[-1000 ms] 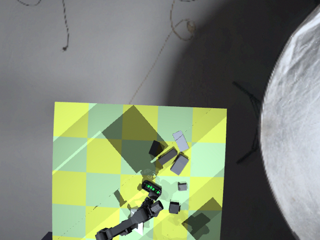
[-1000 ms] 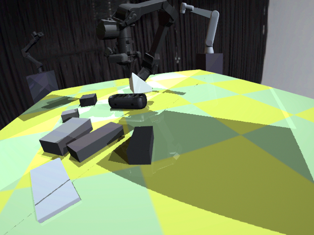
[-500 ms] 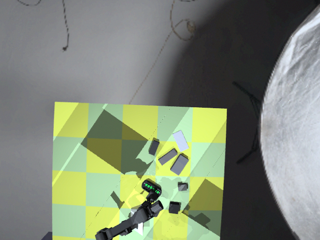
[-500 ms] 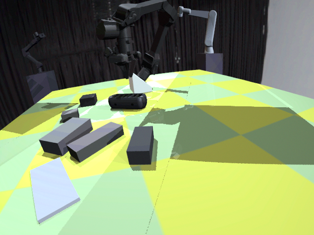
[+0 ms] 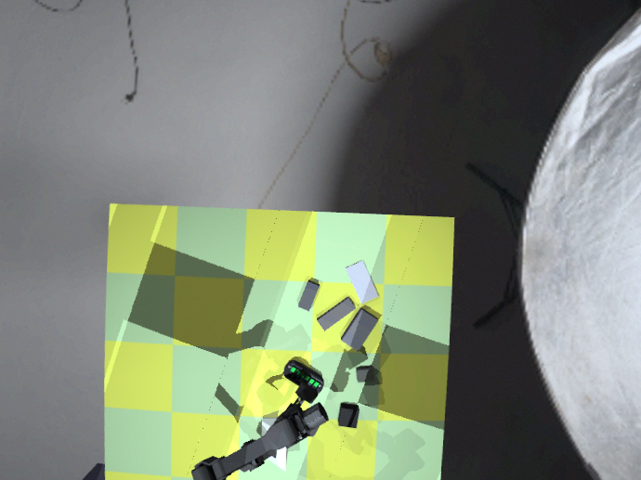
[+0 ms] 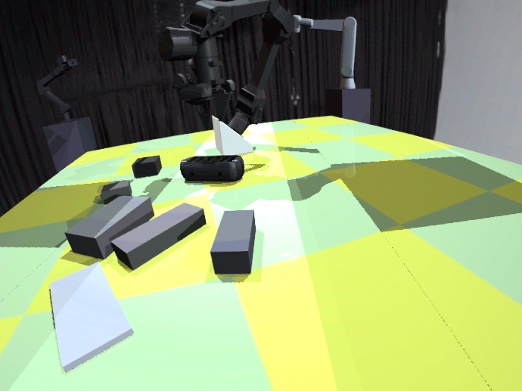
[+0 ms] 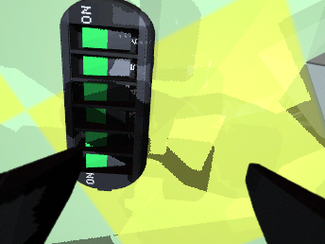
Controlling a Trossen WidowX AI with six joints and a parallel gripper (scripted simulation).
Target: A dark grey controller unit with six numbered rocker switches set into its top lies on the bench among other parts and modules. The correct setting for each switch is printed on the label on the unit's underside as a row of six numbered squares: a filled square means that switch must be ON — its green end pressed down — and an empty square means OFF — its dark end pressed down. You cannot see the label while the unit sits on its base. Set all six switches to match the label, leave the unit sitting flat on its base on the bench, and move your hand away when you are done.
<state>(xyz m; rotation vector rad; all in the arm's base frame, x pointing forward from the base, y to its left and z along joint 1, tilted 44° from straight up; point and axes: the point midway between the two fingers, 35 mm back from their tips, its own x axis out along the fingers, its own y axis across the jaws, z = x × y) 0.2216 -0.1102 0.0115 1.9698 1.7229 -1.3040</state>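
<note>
The dark grey controller unit [image 5: 302, 374] [image 6: 211, 169] [image 7: 146, 78] sits flat on its base on the bench, its six rocker switches facing up. In the wrist view the row runs top to bottom, with green ends on the left beside the ON print and dark ends on the right. The lower switches are in shadow, and I cannot tell for sure which ends are pressed. The underside label is hidden. My gripper [image 6: 212, 113] [image 7: 164, 164] is open and empty above the unit's near side. In the wrist view its left finger overlaps the unit's lower left edge.
A white wedge [image 5: 279, 458] [image 6: 234, 141] stands behind the unit in the exterior view. Two small dark blocks [image 5: 348, 414] [image 6: 146, 166] lie to one side. Longer grey blocks [image 5: 308, 294] [image 6: 232, 239] and a pale flat plate [image 5: 361, 280] [image 6: 88, 312] lie farther from the arm.
</note>
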